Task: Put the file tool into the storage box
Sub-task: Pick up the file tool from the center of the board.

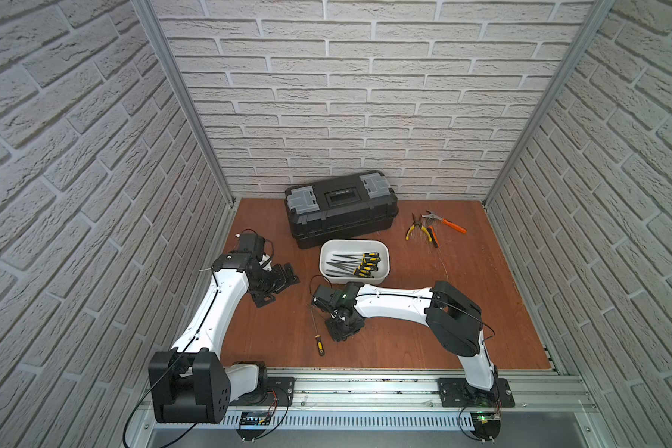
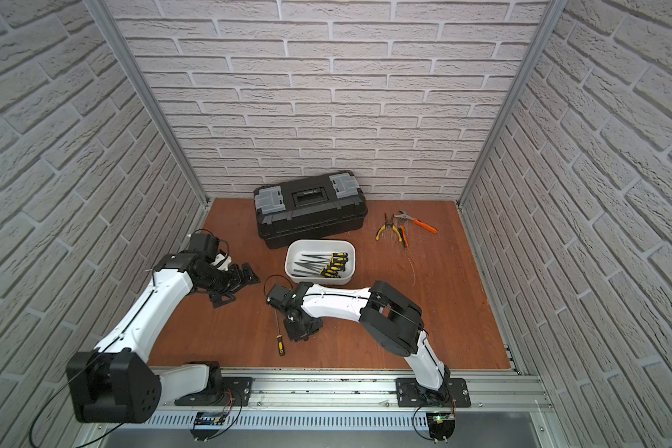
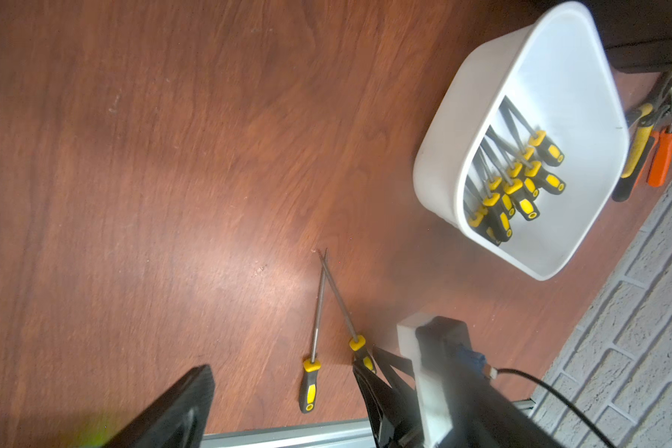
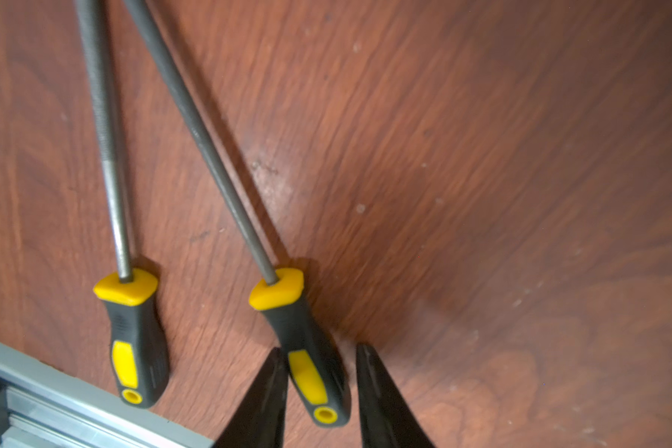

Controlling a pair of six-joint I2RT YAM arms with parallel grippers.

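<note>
I am straddling the slim grey steel file tool (image 4: 241,217) at its black-and-yellow rubber handle (image 4: 288,322) with the right gripper (image 4: 318,347), jaws apart and not yet clamped, since the handle likely offers firmest purchase, while the shallow white plastic storage box (image 1: 338,248) is sitting well apart from the gripper.

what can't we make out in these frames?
- Grip: the right wrist view shows the jaws of the right gripper flanking the handle of the file tool; blur leaves contact unclear.
- File tool in both top views: handle hidden under the right gripper; only the second file shows whole.
- Boxed files in the storage box: overlapping, too small to count in top views; the near wall hides part of their shafts in the left wrist view.
</note>
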